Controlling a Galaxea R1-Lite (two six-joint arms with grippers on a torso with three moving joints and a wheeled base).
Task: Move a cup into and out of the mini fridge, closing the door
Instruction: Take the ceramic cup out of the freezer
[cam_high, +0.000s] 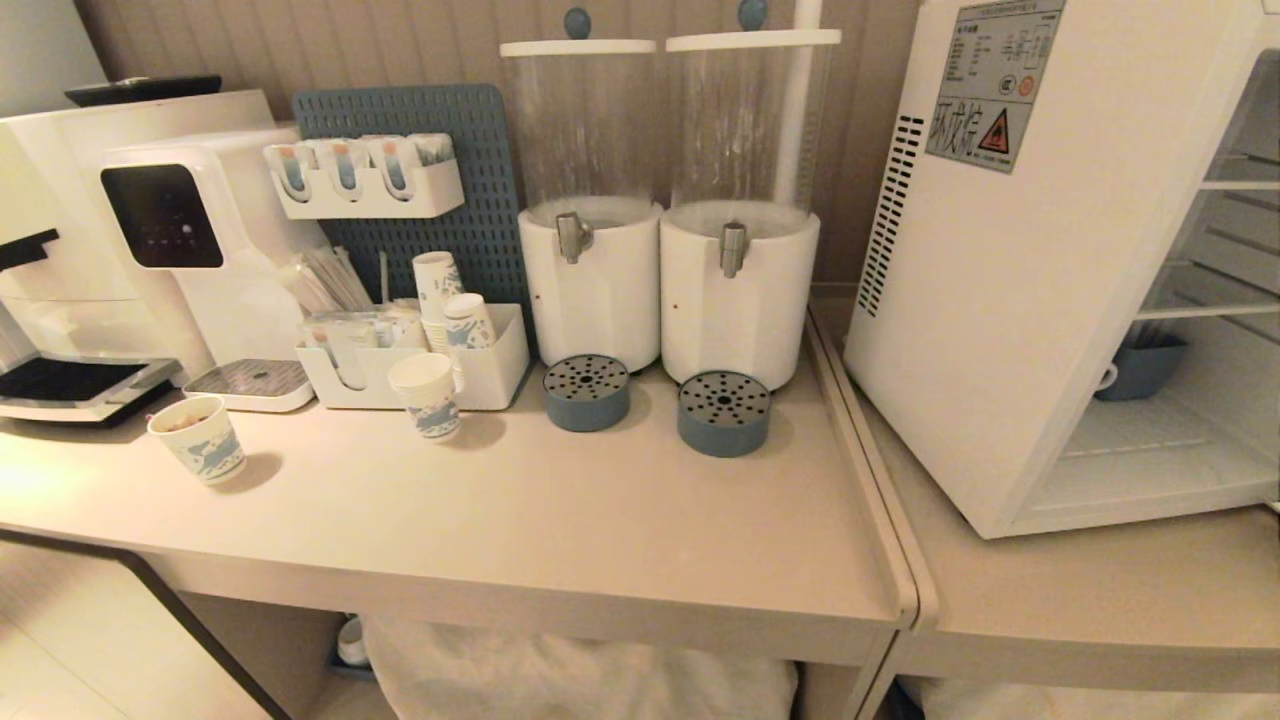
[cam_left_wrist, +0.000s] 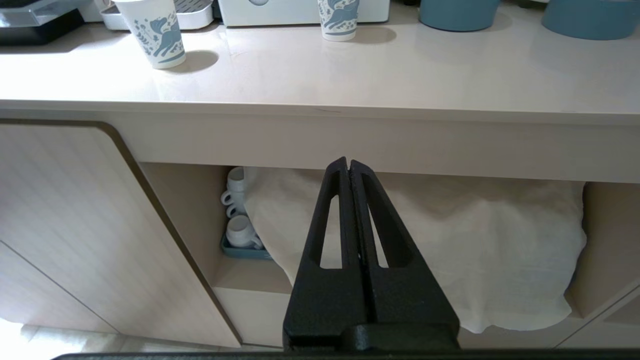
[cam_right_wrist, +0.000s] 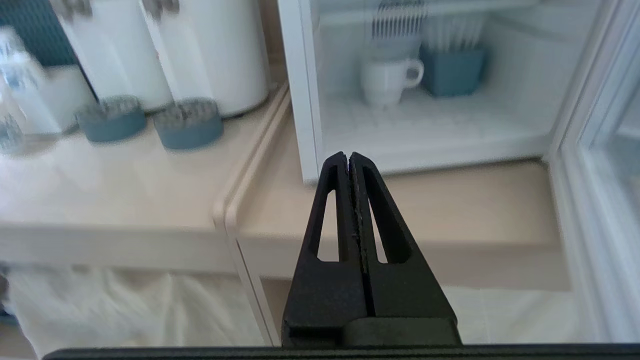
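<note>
The white mini fridge (cam_high: 1000, 300) stands on the right counter with its inside exposed. Its glass door (cam_right_wrist: 597, 130) is swung wide open to the right. The white cup (cam_right_wrist: 387, 80) sits on the fridge floor next to a blue holder (cam_right_wrist: 452, 70), handle turned toward the holder. In the head view only a sliver of the cup (cam_high: 1105, 377) shows past the fridge wall. My right gripper (cam_right_wrist: 348, 156) is shut and empty, hanging before the counter edge, short of the fridge opening. My left gripper (cam_left_wrist: 348, 162) is shut and empty, low in front of the left counter.
Two drink dispensers (cam_high: 660, 290) with blue drip cups (cam_high: 723, 412) stand left of the fridge. Paper cups (cam_high: 428, 396) and a coffee machine (cam_high: 150, 250) sit further left. Spare white mugs (cam_left_wrist: 240, 232) lie in a tray under the counter beside a white cloth (cam_left_wrist: 425, 250).
</note>
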